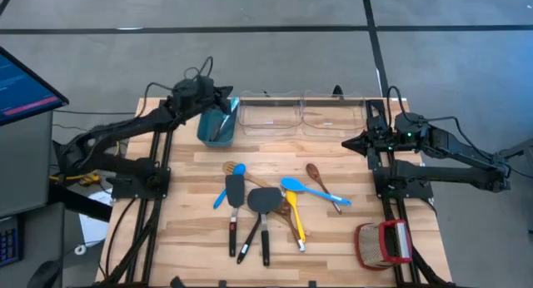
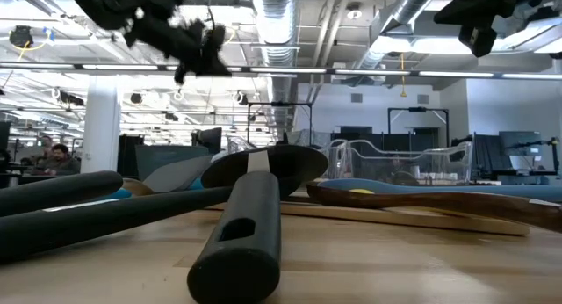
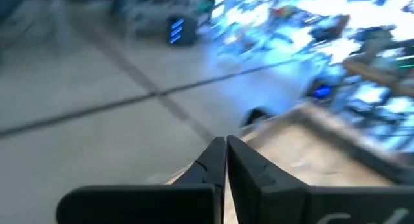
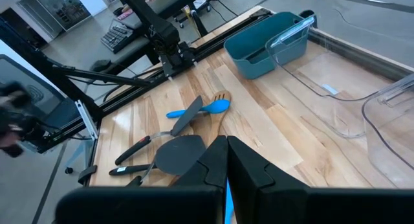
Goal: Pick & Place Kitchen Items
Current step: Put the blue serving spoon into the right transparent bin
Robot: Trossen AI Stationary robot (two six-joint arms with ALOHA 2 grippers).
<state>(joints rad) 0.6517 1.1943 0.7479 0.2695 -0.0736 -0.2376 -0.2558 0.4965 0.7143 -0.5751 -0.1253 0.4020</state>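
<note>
The kitchen items lie loose in the middle of the table: three black-handled utensils (image 1: 235, 192) (image 1: 262, 201), blue spoons (image 1: 291, 186) (image 1: 237, 170), wooden spoons (image 1: 315, 171) and a yellow one (image 1: 296, 225). In the right wrist view they show as a cluster (image 4: 184, 130). My left gripper (image 1: 228, 95) (image 3: 226, 146) is shut and empty, raised over the far end of the teal bin (image 1: 215, 126). My right gripper (image 1: 346, 142) (image 4: 226, 146) is shut and empty, held high near the table's right side.
Two clear plastic containers (image 1: 271, 115) (image 1: 333, 115) stand along the far edge, right of the teal bin (image 4: 265, 43). A red-and-tan woven basket (image 1: 383, 242) lies at the near right corner. Bare wood shows at the table's left and near edge.
</note>
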